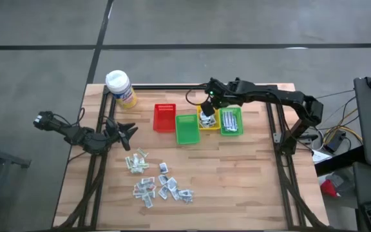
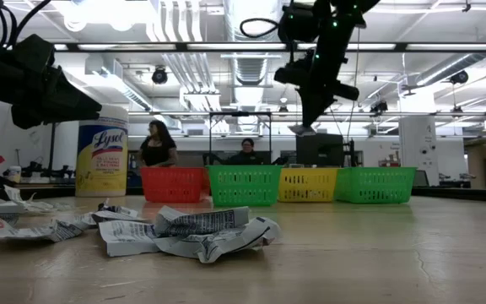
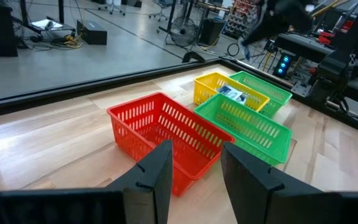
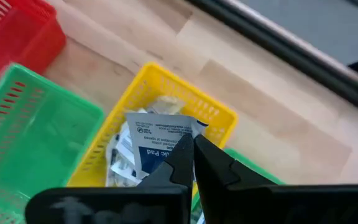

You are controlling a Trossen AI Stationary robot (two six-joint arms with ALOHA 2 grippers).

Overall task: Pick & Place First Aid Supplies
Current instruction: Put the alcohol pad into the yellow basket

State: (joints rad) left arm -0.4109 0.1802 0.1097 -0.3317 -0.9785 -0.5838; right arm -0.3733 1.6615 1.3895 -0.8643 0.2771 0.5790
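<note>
Right gripper: we see the right gripper [image 1: 207, 115] above the yellow bin [image 1: 209, 126], toward 1 o'clock from the table's middle in the high view; its fingers are pinched together on a white packet with blue print [image 4: 160, 148], which hangs over that bin.
Held packet: in the right wrist view we read it as a flat pad wrapper, one edge caught between the dark fingertips, the rest hanging over the packets in the yellow bin [image 4: 124, 167].
Left gripper: we find the left gripper [image 1: 129, 131] at about 9 o'clock on the table, raised off the wood, its fingers [image 3: 157, 175] parted with nothing between them; it faces the row of bins.
Loose supplies: we count a scatter of first aid packets [image 1: 158, 183] on the bare wood toward 7 o'clock, crumpled and partly overlapping; in the low view they lie closest to the camera [image 2: 201, 232].
Bins: we see four in a row near 12 o'clock, the red bin [image 1: 164, 117], a green bin [image 1: 187, 129], the yellow bin, then a second green bin [image 1: 230, 122] holding pale strips.
Bottle: we note a yellow bottle with white cap [image 1: 120, 88] at 10 o'clock, upright by the table's corner.
Room: one person stands and one sits beyond the table in the low view.
</note>
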